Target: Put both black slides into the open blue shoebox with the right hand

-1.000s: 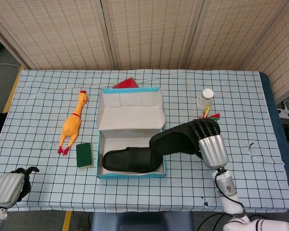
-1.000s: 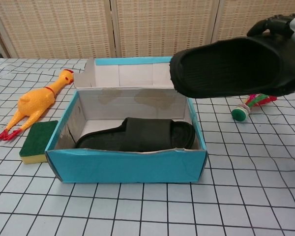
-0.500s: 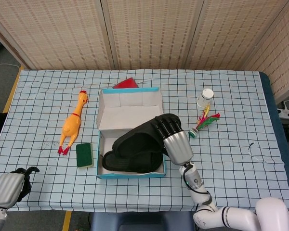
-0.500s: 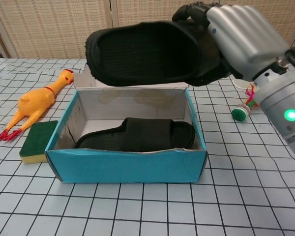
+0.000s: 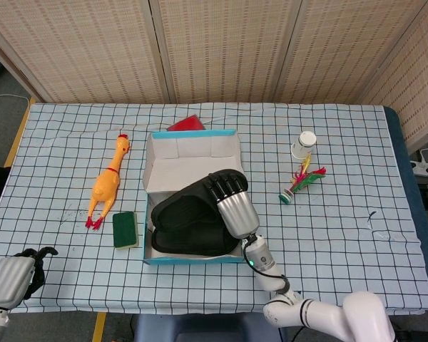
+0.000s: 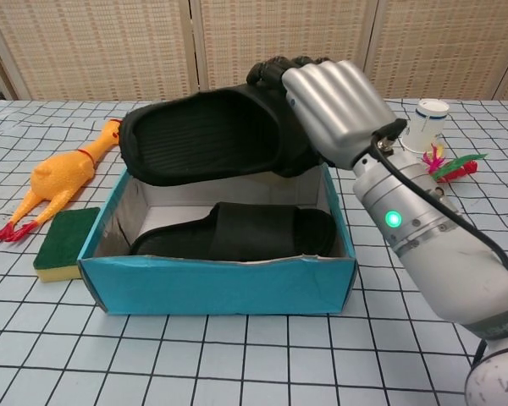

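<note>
My right hand [image 5: 230, 205] [image 6: 332, 108] grips one black slide [image 5: 187, 208] [image 6: 205, 135] by its right end and holds it sole-down just above the open blue shoebox [image 5: 193, 258] [image 6: 220, 288]. The other black slide [image 5: 192, 244] [image 6: 237, 233] lies flat inside the box along its front wall. The box lid [image 5: 192, 164] stands open at the back. My left hand [image 5: 11, 278] is at the lower left corner of the head view, off the table, fingers curled in with nothing in them.
A yellow rubber chicken [image 5: 108, 182] [image 6: 57, 177] and a green sponge [image 5: 125, 229] [image 6: 63, 241] lie left of the box. A white bottle [image 5: 303, 145] [image 6: 425, 124] and a feathered toy [image 5: 301, 182] [image 6: 453, 166] are to its right. Something red [image 5: 187, 123] sits behind the lid.
My right hand has carried the slide leftward from beside the box to over it and lowered it toward the opening. The left hand has not moved.
</note>
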